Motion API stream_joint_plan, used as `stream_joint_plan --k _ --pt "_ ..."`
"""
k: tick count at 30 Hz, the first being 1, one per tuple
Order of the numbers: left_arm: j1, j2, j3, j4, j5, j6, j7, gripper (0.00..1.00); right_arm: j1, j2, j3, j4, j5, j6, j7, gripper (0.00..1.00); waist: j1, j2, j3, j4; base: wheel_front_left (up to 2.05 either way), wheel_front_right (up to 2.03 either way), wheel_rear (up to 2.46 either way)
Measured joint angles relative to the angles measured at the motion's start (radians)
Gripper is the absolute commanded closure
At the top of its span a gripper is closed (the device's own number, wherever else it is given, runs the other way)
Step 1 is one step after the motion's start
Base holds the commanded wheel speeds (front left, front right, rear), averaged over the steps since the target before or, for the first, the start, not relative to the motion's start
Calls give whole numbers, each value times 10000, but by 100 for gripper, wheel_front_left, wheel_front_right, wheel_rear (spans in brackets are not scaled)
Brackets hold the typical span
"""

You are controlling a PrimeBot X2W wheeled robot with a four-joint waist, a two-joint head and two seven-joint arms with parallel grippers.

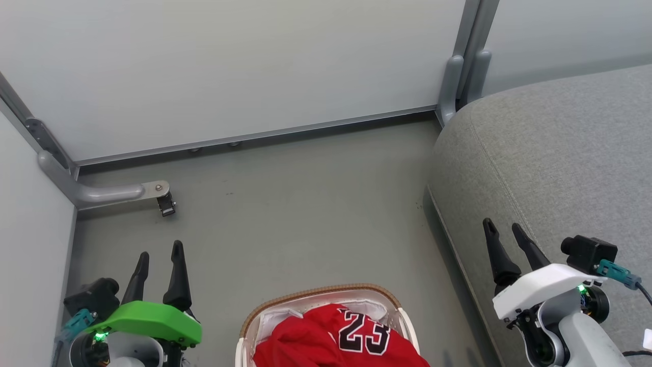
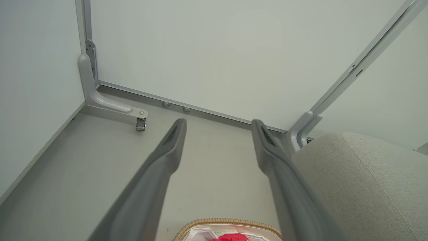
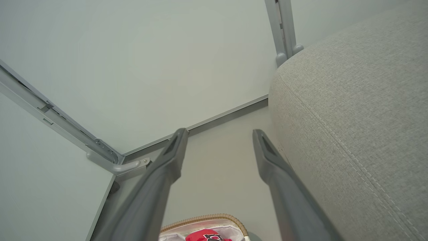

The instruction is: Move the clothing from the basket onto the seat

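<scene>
Head view: clothing point(image 1: 326, 341) heaped in basket point(image 1: 316, 294), near centre. Seat point(image 1: 560, 163) at right, no garment on visible part. My left gripper point(image 1: 160, 250) and right gripper point(image 1: 503, 225): jaws apart, holding nothing. Judge nothing moved yet; whole task left.

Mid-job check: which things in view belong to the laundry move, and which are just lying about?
Job: clothing, basket, seat, open left gripper, open right gripper.
Not the job: metal bracket, wall panels, floor.
</scene>
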Motion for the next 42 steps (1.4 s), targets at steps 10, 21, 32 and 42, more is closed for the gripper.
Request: stream_joint_plan --k 10,21,32,42 --pt "-12 58 -190 127 1014 138 -263 0 -95 -77 205 188 -1060 0 -240 0 0 0 16 15 0 0 0" --pt "-18 77 -282 79 2094 268 -527 0 -237 -121 337 451 -2132 0 -499 0 0 0 47 34 0 0 0" --pt "-18 56 -268 61 3045 301 -777 0 -263 -81 276 571 -3118 2 -706 0 0 0 69 54 0 0 0" --pt "-17 -4 -155 173 3883 297 -961 0 -296 -92 418 740 -3885 2 -897 0 0 0 97 81 0 0 0"
